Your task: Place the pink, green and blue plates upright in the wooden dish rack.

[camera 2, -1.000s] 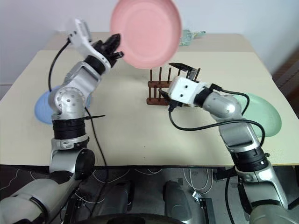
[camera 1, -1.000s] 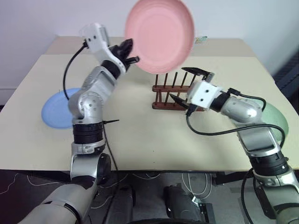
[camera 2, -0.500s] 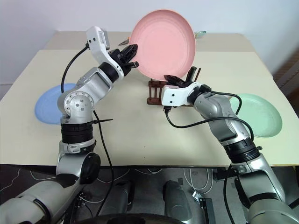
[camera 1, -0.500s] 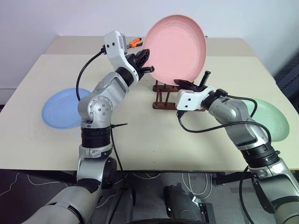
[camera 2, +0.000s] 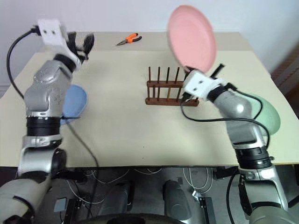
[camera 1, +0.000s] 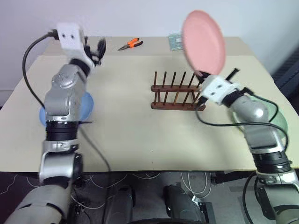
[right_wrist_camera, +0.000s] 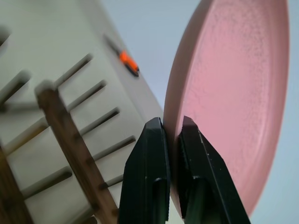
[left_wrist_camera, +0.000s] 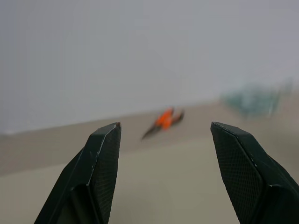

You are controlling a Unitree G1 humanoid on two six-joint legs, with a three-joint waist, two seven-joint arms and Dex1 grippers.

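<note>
My right gripper [camera 1: 202, 74] is shut on the lower rim of the pink plate [camera 1: 203, 44] and holds it up, tilted nearly on edge, above the right end of the wooden dish rack [camera 1: 176, 91]. In the right wrist view both fingers [right_wrist_camera: 148, 154] pinch the pink plate's [right_wrist_camera: 233, 93] rim, with the rack's pegs [right_wrist_camera: 70, 135] below. The rack stands bare of plates. My left gripper [camera 1: 96, 48] is open and empty, raised over the table's far left. The blue plate [camera 1: 87, 103] lies flat behind my left arm. The green plate [camera 2: 270, 114] lies at the right edge, partly hidden by my right arm.
Orange-handled pliers [camera 1: 131, 44] lie at the back of the table, with a greenish packet [camera 1: 174, 41] to their right. The table's front edge [camera 1: 154, 164] runs just ahead of me.
My left gripper opened, let go of the pink plate and swung away to the left. My right gripper, open before, shut on the rim and took over the plate.
</note>
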